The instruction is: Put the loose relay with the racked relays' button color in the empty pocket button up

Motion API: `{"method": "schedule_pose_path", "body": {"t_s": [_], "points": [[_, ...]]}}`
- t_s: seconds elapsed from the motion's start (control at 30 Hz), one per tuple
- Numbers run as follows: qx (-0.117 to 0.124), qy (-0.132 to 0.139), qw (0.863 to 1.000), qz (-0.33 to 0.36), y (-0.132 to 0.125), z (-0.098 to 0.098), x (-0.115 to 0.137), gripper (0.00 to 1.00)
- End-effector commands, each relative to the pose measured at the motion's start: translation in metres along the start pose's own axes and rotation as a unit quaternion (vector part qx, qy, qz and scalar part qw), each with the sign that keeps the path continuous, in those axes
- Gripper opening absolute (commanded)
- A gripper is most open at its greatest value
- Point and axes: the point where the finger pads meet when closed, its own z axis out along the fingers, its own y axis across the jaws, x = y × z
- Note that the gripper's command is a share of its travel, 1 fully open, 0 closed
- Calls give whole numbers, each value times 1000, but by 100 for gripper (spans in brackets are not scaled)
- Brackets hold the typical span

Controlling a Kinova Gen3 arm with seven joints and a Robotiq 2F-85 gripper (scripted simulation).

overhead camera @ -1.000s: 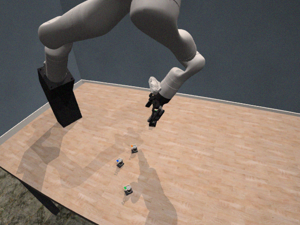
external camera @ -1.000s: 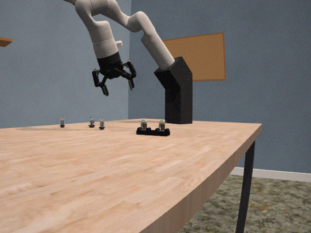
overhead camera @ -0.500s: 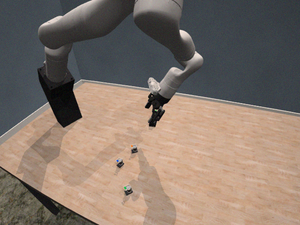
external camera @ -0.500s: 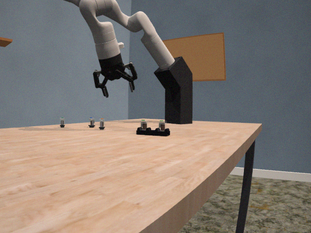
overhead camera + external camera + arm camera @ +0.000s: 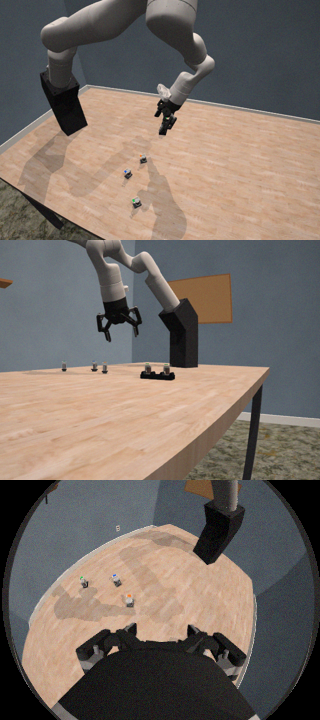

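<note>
The black rack [image 5: 157, 375] sits on the wooden table in front of the arm's base and holds two relays with green buttons [image 5: 147, 368] [image 5: 166, 368]; the pocket between them looks empty. Three loose relays stand upright on the table: a green-button relay [image 5: 136, 202] [image 5: 64, 365], a blue-button relay [image 5: 127, 173] [image 5: 94, 366] and an orange-button relay [image 5: 143, 158] [image 5: 104, 367]. My gripper [image 5: 165, 124] [image 5: 121, 336] is open and empty. It hangs high above the table, between the rack and the loose relays. The rack is mostly hidden by my gripper in the top view and not seen in the wrist view.
The arm's black base block [image 5: 183, 335] stands behind the rack. The table's edge [image 5: 232, 407] runs close on the right in the exterior view. The wrist view shows the loose relays [image 5: 116, 579] far below.
</note>
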Motion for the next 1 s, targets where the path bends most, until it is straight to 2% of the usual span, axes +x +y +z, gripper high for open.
{"method": "schedule_pose_path", "body": {"t_s": [0.0,0.03,0.07,0.27,0.3,0.5,0.53,0.7,0.73,0.97], "points": [[0,0,1000,-4,3,-1,0,100],[0,0,1000,-4,3,-1,0,100],[11,-4,1000,-16,3,2,-3,100],[11,-4,1000,-16,3,2,-3,100],[21,-8,999,-28,4,4,-5,100],[21,-8,999,-28,4,4,-5,100],[32,-11,999,-40,4,5,-8,100],[32,-11,999,-40,4,5,-8,100],[42,-15,998,-53,5,7,-11,100],[42,-15,998,-53,5,7,-11,100]]}}
